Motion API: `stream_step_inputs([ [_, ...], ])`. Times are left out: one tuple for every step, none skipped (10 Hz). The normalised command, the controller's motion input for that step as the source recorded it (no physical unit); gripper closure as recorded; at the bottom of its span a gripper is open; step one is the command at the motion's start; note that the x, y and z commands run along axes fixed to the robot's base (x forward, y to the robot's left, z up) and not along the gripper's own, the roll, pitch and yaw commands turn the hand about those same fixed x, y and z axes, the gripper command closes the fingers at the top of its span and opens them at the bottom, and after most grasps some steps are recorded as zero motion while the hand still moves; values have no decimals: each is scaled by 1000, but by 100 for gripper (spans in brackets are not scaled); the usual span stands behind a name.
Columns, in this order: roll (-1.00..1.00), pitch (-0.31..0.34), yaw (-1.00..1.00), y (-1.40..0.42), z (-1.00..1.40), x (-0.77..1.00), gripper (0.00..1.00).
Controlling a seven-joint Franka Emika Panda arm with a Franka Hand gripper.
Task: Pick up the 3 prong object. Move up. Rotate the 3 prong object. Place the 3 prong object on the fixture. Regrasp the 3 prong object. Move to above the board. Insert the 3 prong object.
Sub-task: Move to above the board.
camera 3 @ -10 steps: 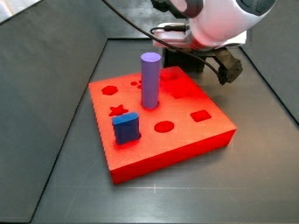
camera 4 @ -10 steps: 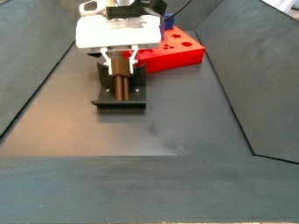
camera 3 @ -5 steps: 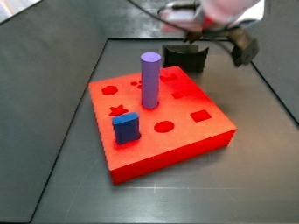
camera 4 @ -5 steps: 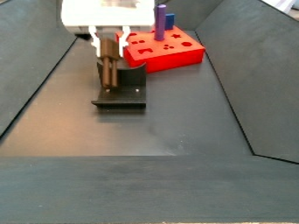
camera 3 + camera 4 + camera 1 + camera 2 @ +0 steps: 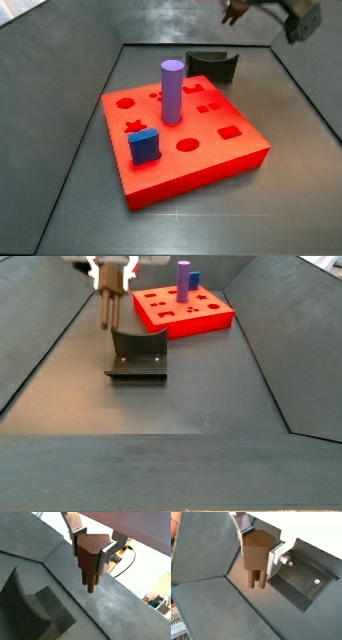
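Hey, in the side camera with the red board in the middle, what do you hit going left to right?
Blue block → purple cylinder → fixture → gripper, at the top edge. All but the gripper stand on or behind the board.

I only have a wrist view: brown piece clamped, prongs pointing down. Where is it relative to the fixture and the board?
Observer: In a side view the pincer holds the 3 prong object in the air, clear of the fixture and not over the board.
Operator: Any holes on the board taken?
Observer: Two. A purple cylinder and a blue block stand in it.
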Motion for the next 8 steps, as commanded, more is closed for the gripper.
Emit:
stream_step_inputs([
  [-59, 166, -21, 0, 1000, 106, 100],
  [-52, 188, 12, -2, 1000, 97, 100],
  [-43, 201, 44, -7, 899, 85, 100],
  [-36, 204, 82, -14, 671, 67, 100],
  [-32, 197, 108, -15, 497, 51, 100],
  [-34, 178, 133, -17, 325, 39, 100],
  [-1000, 67, -58, -1000, 365, -704, 100],
  [-1000, 51, -55, -1000, 351, -710, 100],
])
